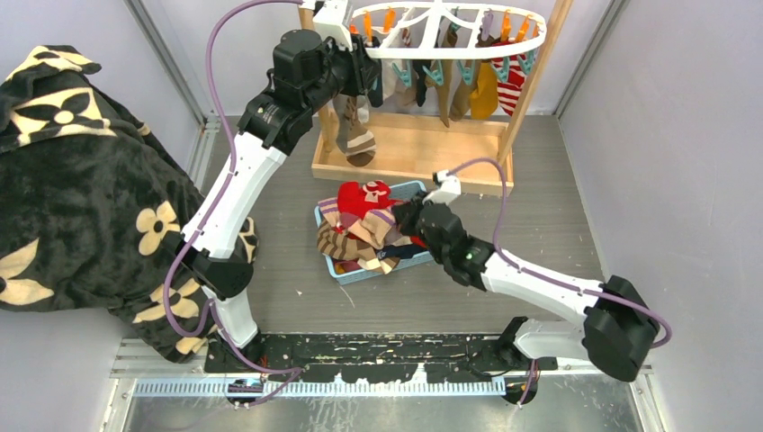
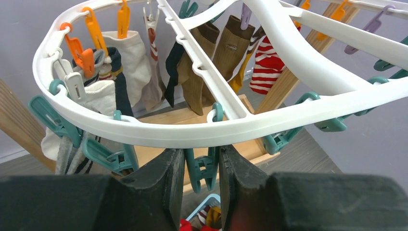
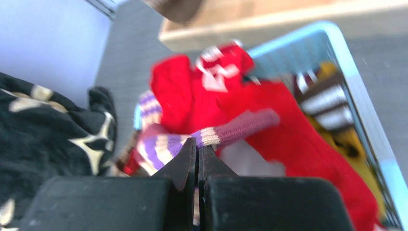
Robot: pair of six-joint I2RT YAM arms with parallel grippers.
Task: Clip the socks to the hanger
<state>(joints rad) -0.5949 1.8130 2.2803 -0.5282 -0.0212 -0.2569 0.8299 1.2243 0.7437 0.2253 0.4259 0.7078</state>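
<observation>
The white oval hanger hangs at the back on its stand, with several socks clipped to it. My left gripper is raised to its near rim. In the left wrist view, the left gripper is shut on a dangling teal clip, squeezing it from both sides. My right gripper is over the blue basket. In the right wrist view, the right gripper is shut on a purple-and-cream striped sock above the loose red socks.
The wooden stand holds the hanger at the back centre. A brown striped sock hangs low over its base. The big black floral blanket fills the left side. Grey walls close in on both sides.
</observation>
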